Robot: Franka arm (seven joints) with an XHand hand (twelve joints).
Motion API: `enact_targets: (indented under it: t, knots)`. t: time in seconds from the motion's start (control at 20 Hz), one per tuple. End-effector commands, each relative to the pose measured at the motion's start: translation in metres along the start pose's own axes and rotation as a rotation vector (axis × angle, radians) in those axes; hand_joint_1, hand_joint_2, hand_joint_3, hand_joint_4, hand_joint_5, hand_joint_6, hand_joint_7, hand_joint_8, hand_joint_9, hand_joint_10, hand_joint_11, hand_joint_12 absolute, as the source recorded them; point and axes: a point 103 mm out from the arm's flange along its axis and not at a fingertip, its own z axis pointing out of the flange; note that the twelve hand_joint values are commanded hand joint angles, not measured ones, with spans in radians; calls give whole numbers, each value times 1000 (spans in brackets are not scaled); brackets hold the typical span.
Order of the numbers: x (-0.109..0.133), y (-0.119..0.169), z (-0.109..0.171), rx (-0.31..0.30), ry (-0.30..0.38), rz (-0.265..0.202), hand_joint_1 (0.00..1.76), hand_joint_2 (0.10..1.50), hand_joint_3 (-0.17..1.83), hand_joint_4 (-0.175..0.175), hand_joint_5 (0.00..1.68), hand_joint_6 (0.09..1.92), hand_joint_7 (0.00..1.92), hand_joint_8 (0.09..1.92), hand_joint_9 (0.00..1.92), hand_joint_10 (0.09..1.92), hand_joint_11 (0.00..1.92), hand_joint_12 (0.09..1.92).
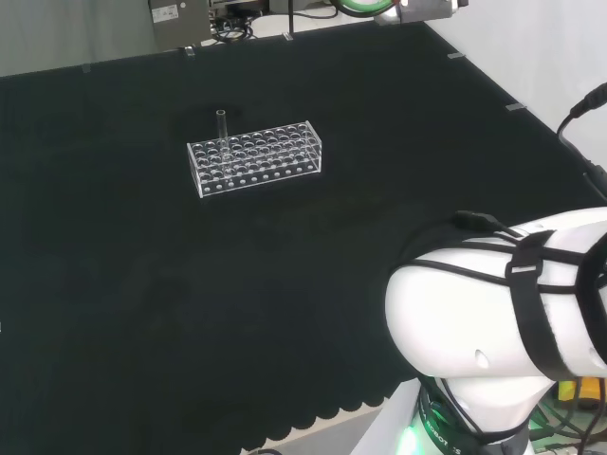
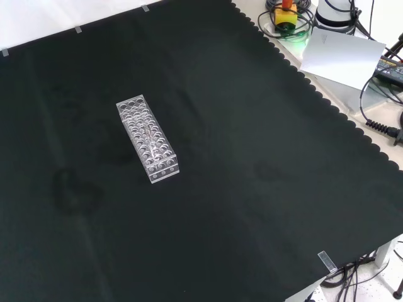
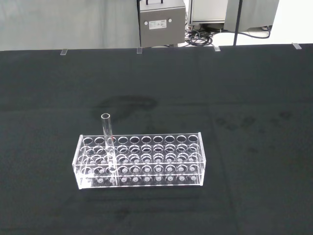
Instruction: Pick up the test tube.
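The white arm link (image 1: pixel 493 303) is seen low at the head view's right, the hand's state cannot be told, and a clear glass test tube (image 3: pixel 108 142) is held upright in a clear plastic rack (image 3: pixel 142 161).

White arm link (image 1: pixel 493 303) low at head view's right

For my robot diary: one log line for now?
clear glass test tube: upright in clear plastic rack | black cloth: underneath | pickup: not started
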Motion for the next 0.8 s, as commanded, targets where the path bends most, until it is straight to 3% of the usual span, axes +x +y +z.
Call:
enact_targets:
  t: [0.05,0.2,0.45,0.8]
  knots:
    - [0,1,0,-8,-13,-3,323,785,524,-13,0,87,0,87,0,245,0,1069]
    - [-1,6,1,0,-21,-11,313,880,336,-12,0,87,0,87,0,204,0,1116]
    - [6,28,2,20,-18,-45,312,913,267,-12,0,87,10,87,0,245,0,1152]
    - [26,80,19,106,-47,-112,325,937,213,-17,0,87,58,87,0,335,0,1187]
